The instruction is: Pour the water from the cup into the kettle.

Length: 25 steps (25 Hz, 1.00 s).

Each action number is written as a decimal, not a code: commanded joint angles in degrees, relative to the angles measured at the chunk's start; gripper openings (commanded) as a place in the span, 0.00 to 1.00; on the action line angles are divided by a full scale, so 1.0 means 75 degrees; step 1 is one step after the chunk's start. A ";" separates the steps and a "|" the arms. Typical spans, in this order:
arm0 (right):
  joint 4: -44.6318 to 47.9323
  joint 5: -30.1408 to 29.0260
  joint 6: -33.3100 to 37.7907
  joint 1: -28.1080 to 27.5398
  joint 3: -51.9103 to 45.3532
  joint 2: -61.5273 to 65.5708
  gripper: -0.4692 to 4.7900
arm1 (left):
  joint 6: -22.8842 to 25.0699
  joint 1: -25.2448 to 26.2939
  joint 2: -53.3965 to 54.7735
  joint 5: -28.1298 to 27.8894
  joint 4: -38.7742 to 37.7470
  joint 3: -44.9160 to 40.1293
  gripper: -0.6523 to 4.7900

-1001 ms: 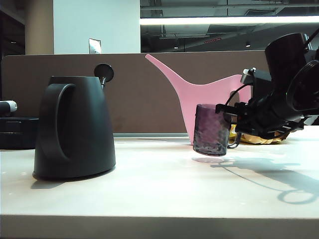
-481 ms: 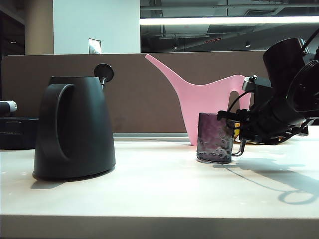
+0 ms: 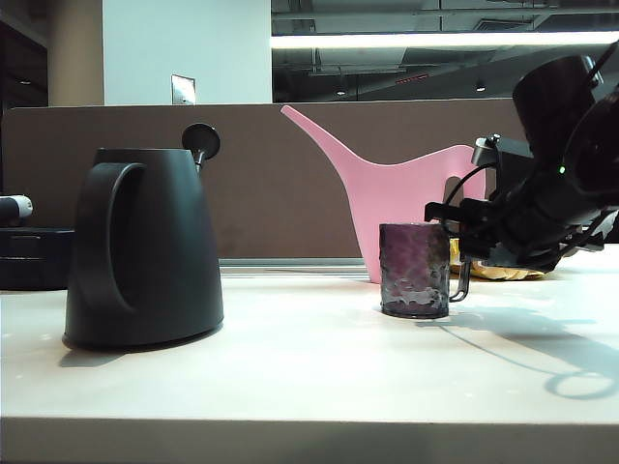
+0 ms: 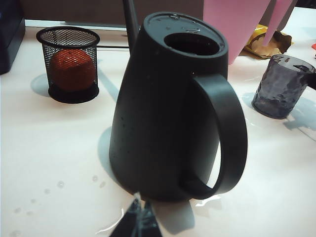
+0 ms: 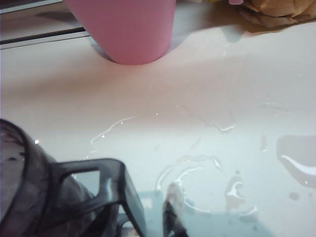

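Cup (image 3: 415,271) stands upright on the table (image 3: 309,377), at about three o'clock from the kettle (image 3: 145,251) and well apart from it, with the pink can (image 3: 397,198) just behind at its twelve. My right gripper (image 3: 447,230) sits at the cup's two o'clock, level with the rim and on the handle side, because the thin handle (image 5: 106,185) is the only part of the cup I can take. Its jaws are a little apart and grip nothing: my wrist camera shows one fingertip (image 5: 171,215) clear of the handle, with wet tabletop between them. My left gripper (image 4: 138,223) hangs low beside the kettle on its handle side, tips together and empty; I judge it is parked there to keep out of the pour. The kettle's mouth (image 4: 191,43) is open, so it can take water. Puddles (image 5: 296,160) lie on the table near the cup. I cannot tell through the dark dimpled wall whether the cup has water in it, so I cannot judge whether the pour is done.
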 commanded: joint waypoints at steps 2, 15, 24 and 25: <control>-0.0845 -0.0006 -0.0082 0.0009 0.0035 -0.0458 0.32 | 0.0003 -0.0003 0.0006 0.0029 0.0102 0.0006 0.11; -0.4744 -0.0041 -0.2328 -0.0163 0.0032 -0.4150 0.08 | 0.0006 -0.0003 0.0006 0.0029 0.0099 0.0006 0.11; -0.6135 -0.1556 -0.2623 -0.2174 -0.0146 -0.7018 0.08 | 0.0003 -0.0003 0.0006 0.0032 0.0102 0.0006 0.11; -0.6102 -0.1833 -0.2611 -0.2489 -0.0289 -0.7358 0.08 | 0.0003 -0.0003 0.0006 0.0032 0.0099 0.0006 0.11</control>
